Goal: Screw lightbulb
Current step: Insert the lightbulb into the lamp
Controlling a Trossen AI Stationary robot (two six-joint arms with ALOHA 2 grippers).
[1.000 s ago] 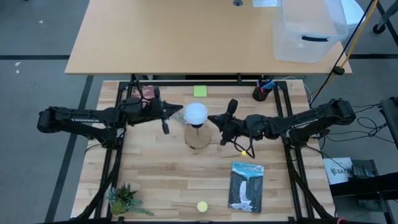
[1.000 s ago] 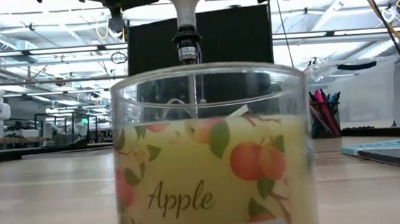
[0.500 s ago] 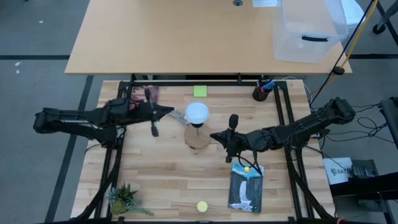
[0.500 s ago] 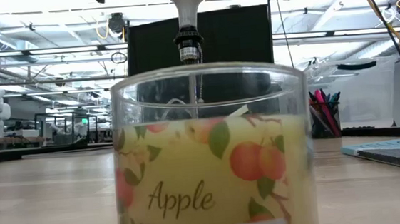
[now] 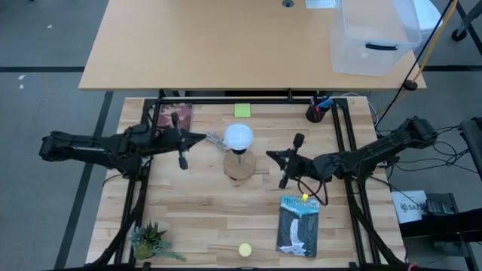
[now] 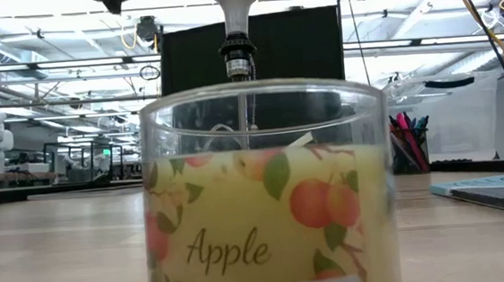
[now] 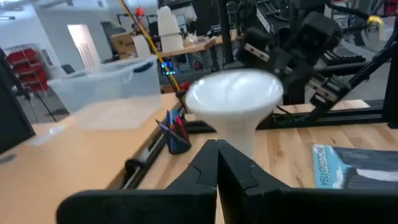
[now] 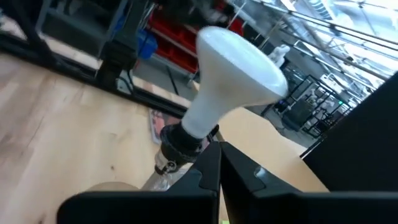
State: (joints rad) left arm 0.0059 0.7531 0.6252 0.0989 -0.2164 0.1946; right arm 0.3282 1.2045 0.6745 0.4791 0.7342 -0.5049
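While candle [image 6: 269, 194] blocks low view, lightbulb [image 5: 239, 136] seemingly socketed.

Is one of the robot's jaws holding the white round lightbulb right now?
No, the white round lightbulb stands alone in its black socket, with both grippers off to its sides.

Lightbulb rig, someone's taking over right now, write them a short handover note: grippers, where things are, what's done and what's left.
Left gripper: shut, empty, just to the left of the lightbulb, not touching it.
Right gripper: shut, empty, to the right of the wooden base, clear of it.
Lightbulb: upright, its neck in the black socket on top of the wooden base, mid-table. Neither gripper holds it.
Done: bulb is seated in the socket and stands on its own.
Left: the pictures cannot tell whether it is screwed fully tight; check that before calling it finished.
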